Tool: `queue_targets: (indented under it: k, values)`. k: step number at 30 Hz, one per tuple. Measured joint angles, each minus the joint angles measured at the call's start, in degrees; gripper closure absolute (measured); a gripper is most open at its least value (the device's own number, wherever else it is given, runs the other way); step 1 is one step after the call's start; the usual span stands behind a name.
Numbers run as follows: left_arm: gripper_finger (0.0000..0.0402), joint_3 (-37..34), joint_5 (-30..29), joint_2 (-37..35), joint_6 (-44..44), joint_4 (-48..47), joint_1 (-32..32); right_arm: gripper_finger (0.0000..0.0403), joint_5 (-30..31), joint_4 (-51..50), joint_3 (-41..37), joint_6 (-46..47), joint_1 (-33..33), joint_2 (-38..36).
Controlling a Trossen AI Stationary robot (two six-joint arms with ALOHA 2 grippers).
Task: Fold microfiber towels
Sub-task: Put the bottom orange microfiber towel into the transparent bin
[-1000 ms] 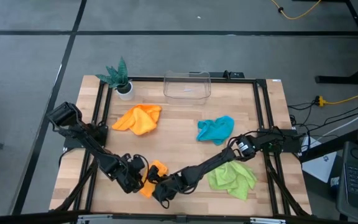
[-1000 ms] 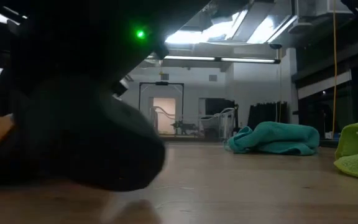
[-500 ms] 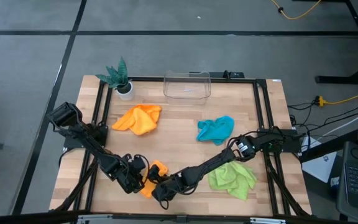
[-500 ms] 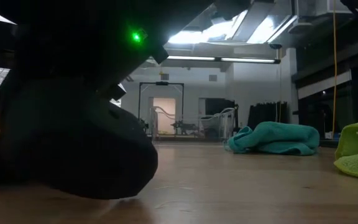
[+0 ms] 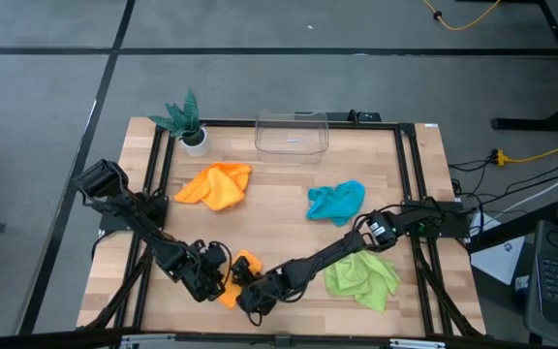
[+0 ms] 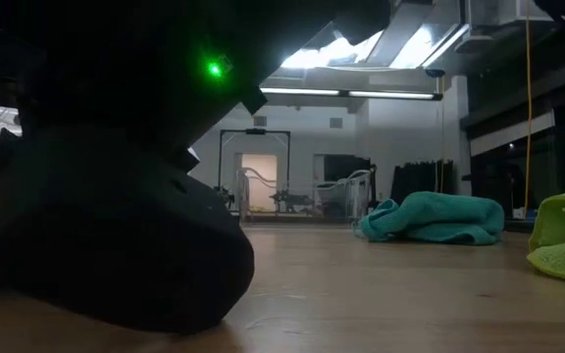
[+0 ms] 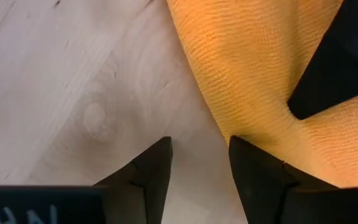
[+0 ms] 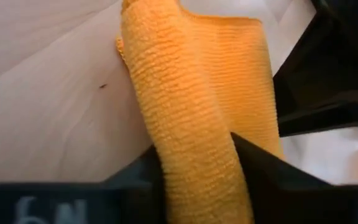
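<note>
At the near edge of the desk (image 5: 289, 189) our right gripper (image 8: 197, 158) pinches a fold of the small orange towel (image 5: 237, 277); cloth fills the gap between its fingers (image 8: 263, 177). Our left gripper (image 7: 199, 163) sits just beside it, fingers (image 7: 148, 177) spread on bare wood at the towel's edge, holding nothing.

We judge the pinch thin: a lift could slip, or drag the whole towel instead of folding it. The two grippers crowd together and could collide.

Counting outward: four towels, namely this orange one, a lime green one (image 5: 361, 278), a teal one (image 5: 335, 202) and a second orange one (image 5: 217, 184). Beyond them stand one clear bin (image 5: 292, 133) and one potted plant (image 5: 186, 121).
</note>
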Motion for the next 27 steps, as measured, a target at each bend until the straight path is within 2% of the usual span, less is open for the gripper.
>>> queue_targets:
  k: [4, 6, 12, 20, 24, 27]
  values:
    - [0.0242, 0.0, -0.2, 0.0, 0.0, 0.0, 0.0, 0.0366, -0.3, 0.3, 0.0, 6.7, 0.0, 0.2]
    - [0.0242, 0.0, -0.2, 0.0, -0.3, 0.0, 0.0, 0.0385, 0.0, -0.1, 0.5, 8.4, 0.0, 0.3]
    - [0.0242, -0.1, 0.1, -2.3, -1.8, -0.8, 0.0, 0.0386, 0.1, -9.2, 3.8, 13.6, 0.1, -1.4]
    - [0.0242, -0.1, 0.2, -8.0, -1.6, -2.3, -1.1, 0.0386, 4.7, -30.7, 3.7, 18.7, 0.2, -9.5]
    - [0.0242, -0.1, -1.2, -10.3, -1.5, -2.1, -2.5, 0.0386, 11.0, -41.9, 3.8, 21.7, -0.1, -13.7]
    - [0.0242, -0.1, -3.4, -11.3, -1.4, -2.2, -3.8, 0.0386, 19.4, -50.8, 3.8, 24.8, -1.1, -17.3]
